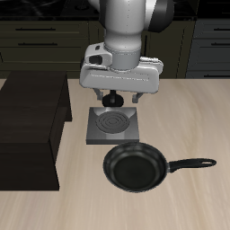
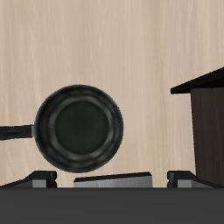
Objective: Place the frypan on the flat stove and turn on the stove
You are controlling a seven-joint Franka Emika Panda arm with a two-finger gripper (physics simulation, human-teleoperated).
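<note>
The frypan (image 1: 135, 168) is a round black pan lying on the wooden table in front of the flat stove, with its long handle (image 1: 190, 164) pointing sideways. It also shows in the wrist view (image 2: 79, 127). The flat stove (image 1: 112, 127) is a grey square plate with a dark coil burner, and nothing is on it. Its edge shows in the wrist view (image 2: 114, 181). My gripper (image 1: 114, 99) hangs above the stove's back edge, open and empty. Its fingertips (image 2: 39, 179) stand wide apart in the wrist view. The stove's knob shows just below the gripper.
A large dark brown block (image 1: 31, 126) stands on the table beside the stove; it also shows in the wrist view (image 2: 206, 122). Dark cabinets (image 1: 207, 45) run behind the table.
</note>
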